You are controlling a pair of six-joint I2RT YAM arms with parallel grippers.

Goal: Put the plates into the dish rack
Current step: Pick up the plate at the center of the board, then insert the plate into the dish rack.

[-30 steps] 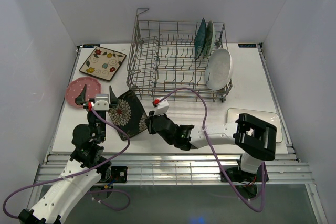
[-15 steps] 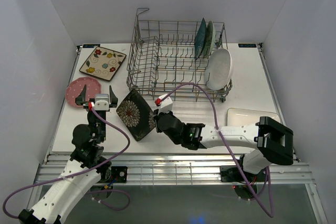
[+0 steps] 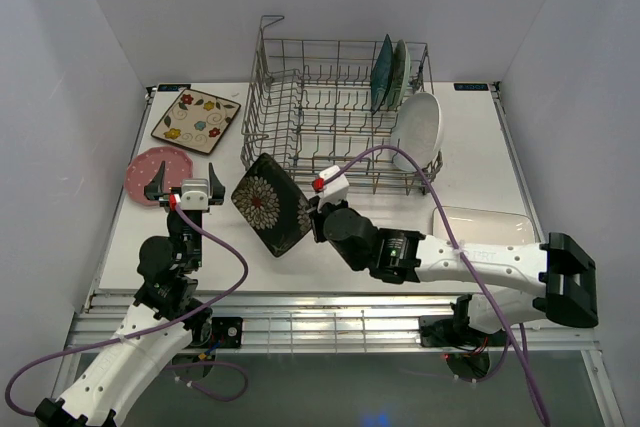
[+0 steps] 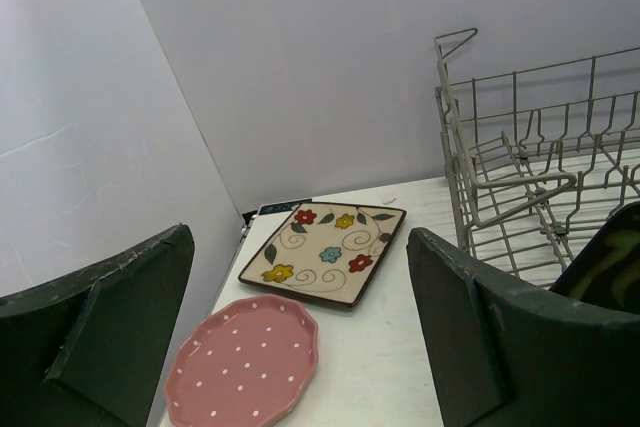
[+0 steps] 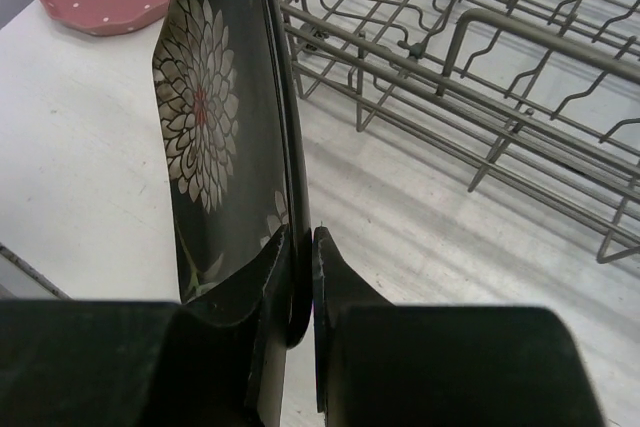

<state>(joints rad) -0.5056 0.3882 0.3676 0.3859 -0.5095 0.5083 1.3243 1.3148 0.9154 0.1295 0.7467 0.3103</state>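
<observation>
Top external view: the right gripper pinches the rim of the dark patterned square plate, its two fingers closed tight on either face. The plate is held on edge just off the near-left corner of the dish rack. The rack's near wire wall stands between the plate and the tines, and the arm's purple cable arches across that wall. Inside, a teal square plate and a mint-green round plate stand upright at the far right, with the white oval plate propped at the right end. The white rectangular plate lies on the table beside the right arm. The cream floral square plate and pink dotted plate lie at far left, beyond the left gripper, whose fingers are spread wide on nothing. Over the past second the dark plate has travelled right and toward the rack as the right arm stretched out, uncovering more of the rectangular plate; the left arm has not moved.
</observation>
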